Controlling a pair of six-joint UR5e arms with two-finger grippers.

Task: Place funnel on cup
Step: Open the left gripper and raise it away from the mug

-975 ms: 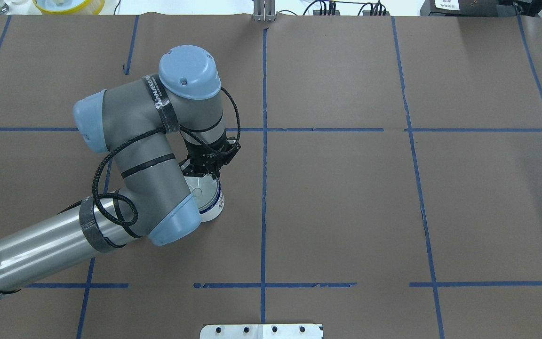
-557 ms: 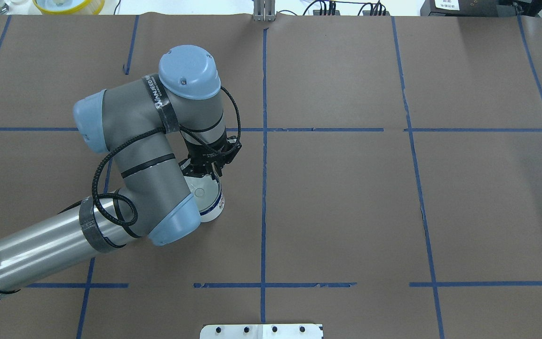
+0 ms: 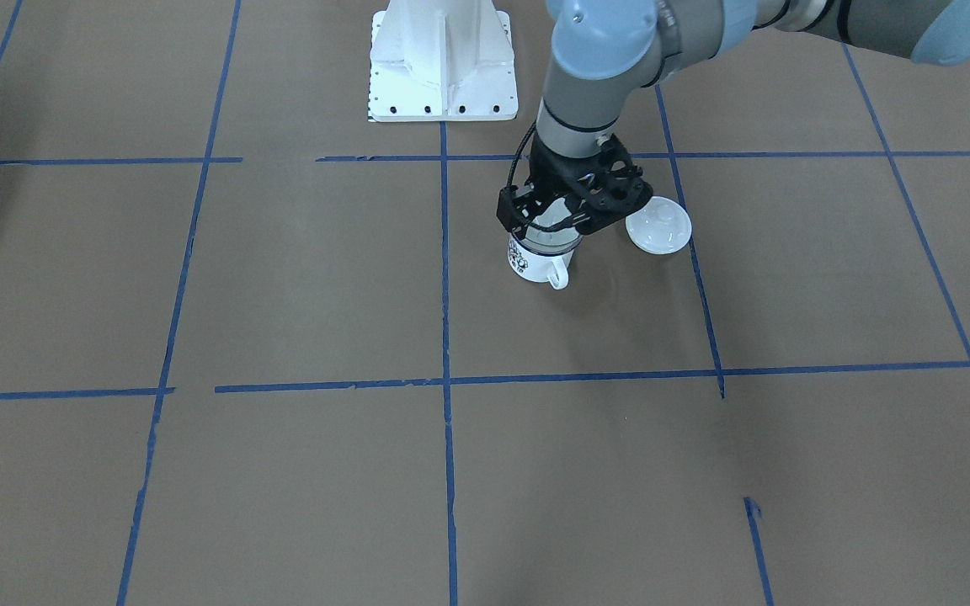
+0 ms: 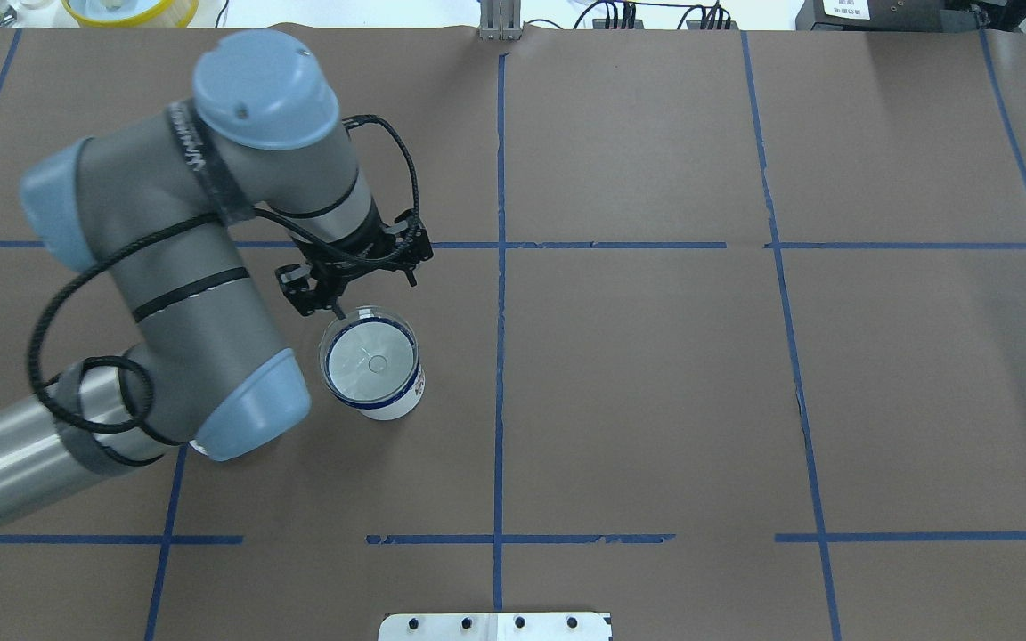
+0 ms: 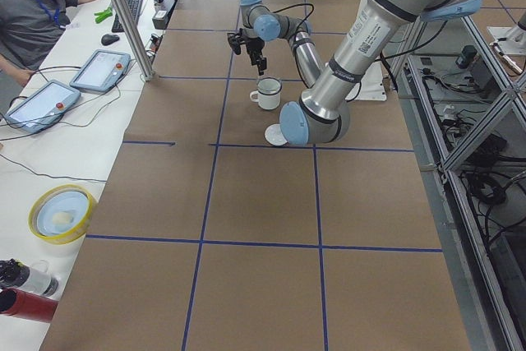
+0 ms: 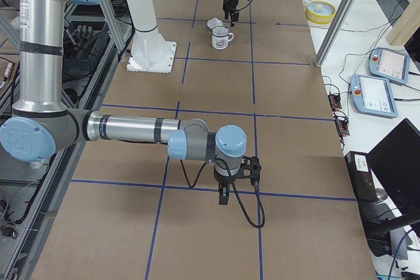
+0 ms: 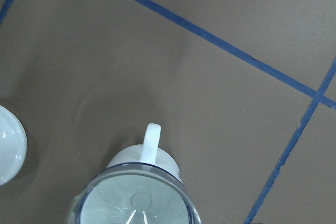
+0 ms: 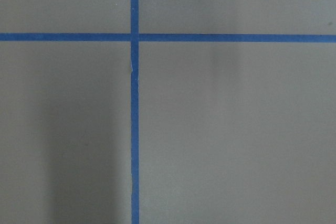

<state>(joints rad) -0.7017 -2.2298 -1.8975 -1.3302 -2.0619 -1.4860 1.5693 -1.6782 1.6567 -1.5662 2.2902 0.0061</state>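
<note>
The clear funnel (image 4: 369, 361) sits in the mouth of the white mug (image 4: 399, 405) with the dark blue rim, left of the table's middle. It also shows in the front-facing view, funnel (image 3: 551, 240) on mug (image 3: 535, 263), and in the left wrist view, funnel (image 7: 136, 203) over the mug's handle (image 7: 151, 142). My left gripper (image 4: 362, 298) hangs just above and behind the funnel, open and empty, also seen from the front (image 3: 565, 223). My right gripper (image 6: 223, 195) shows only in the exterior right view, low over bare table; it is open.
A round white lid (image 3: 658, 225) lies on the table close beside the mug, under my left arm; it also shows in the left wrist view (image 7: 8, 145). Brown paper with blue tape lines covers the table (image 4: 655, 374). A yellow bowl (image 4: 130, 9) stands at the far left edge.
My left gripper was down at the mug's rim with the funnel. It has let go, risen and drawn back toward the far left. The funnel stays on the mug.
</note>
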